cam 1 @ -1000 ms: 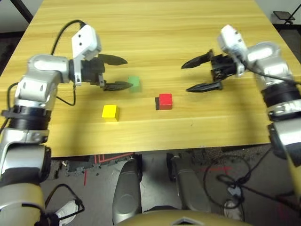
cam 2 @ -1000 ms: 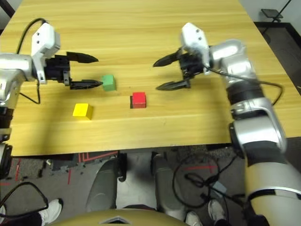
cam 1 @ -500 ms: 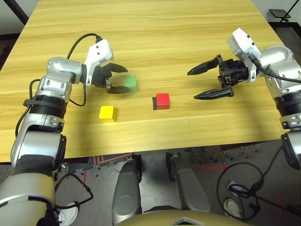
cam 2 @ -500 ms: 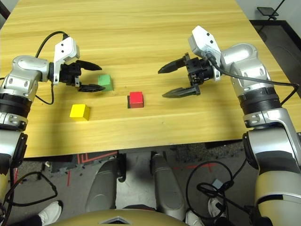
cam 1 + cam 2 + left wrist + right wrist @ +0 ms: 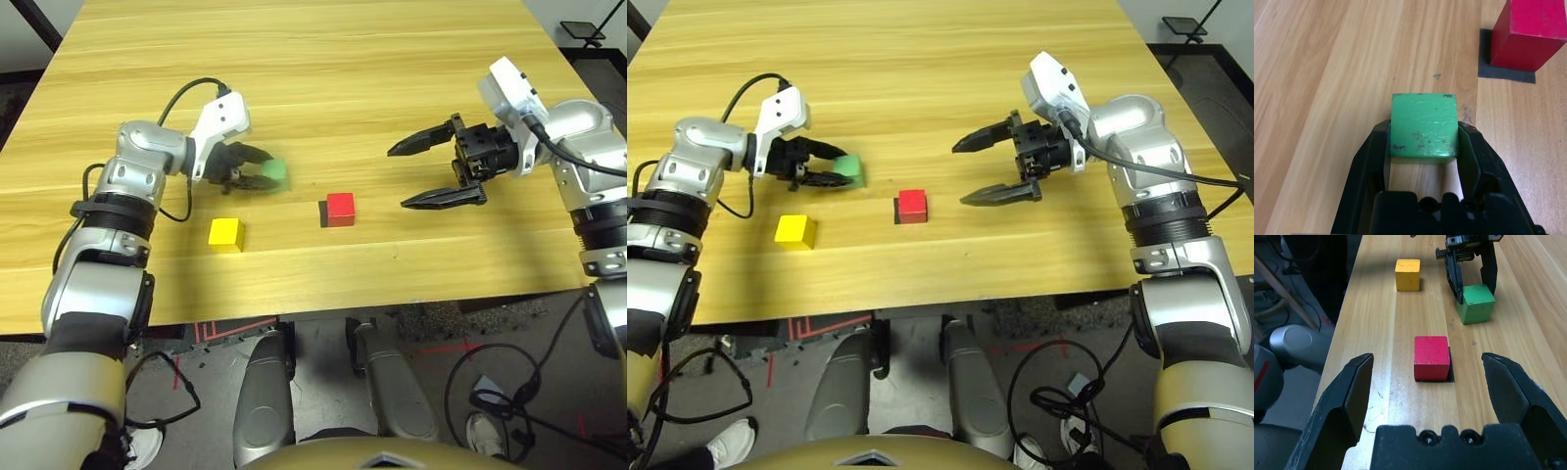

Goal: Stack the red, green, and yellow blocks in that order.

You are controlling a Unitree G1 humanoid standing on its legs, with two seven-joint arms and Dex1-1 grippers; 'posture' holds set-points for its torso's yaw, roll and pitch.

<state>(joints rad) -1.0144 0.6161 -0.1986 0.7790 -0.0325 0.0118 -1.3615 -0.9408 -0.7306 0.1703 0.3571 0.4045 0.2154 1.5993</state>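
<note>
Pale wooden bench carries three small cubes in a loose row near its front edge; at the left, the left claw reaches in low over the wood, its two black fingers pinching the green block by its opposite sides, the cube resting at the bench surface; just in front of that claw, nearer the robot and well apart from the other cubes, the yellow block sits alone and untouched; toward the middle, the red block stands on a flat black square patch, whose dark edge shows along the cube's left side; the green block lies between the yellow and the red in the row, set a little farther back than both and touching neither; at the right, the right claw hangs above the bench with its fingers spread wide and nothing between them, pointing toward the red block but well clear of it; a black cable loops from the left wrist back along the silver forearm.
</note>
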